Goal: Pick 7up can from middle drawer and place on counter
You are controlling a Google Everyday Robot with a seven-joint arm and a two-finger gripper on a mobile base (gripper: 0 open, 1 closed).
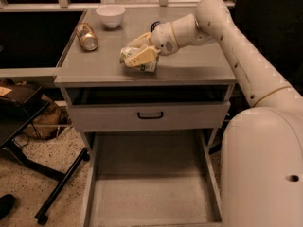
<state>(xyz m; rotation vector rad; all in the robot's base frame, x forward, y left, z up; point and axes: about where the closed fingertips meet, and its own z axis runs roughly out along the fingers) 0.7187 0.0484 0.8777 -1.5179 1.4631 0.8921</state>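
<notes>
7up can (149, 66), its print unreadable, sits mid-worktop (194, 67), at the open fingers of the tool (128, 54); a copper-brown can (86, 36) lies at its 10 o'clock.

Dim light on tool (134, 54) over counter (194, 67)

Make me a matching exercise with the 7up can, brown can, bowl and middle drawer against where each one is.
1. 7up can
2. brown can
3. bowl
4. middle drawer

A. pulled out below the counter
B. back of the counter
C. at the open gripper, mid-counter
D. lying on its side, counter's left

Pairs: 1-C, 2-D, 3-B, 4-A.
</notes>
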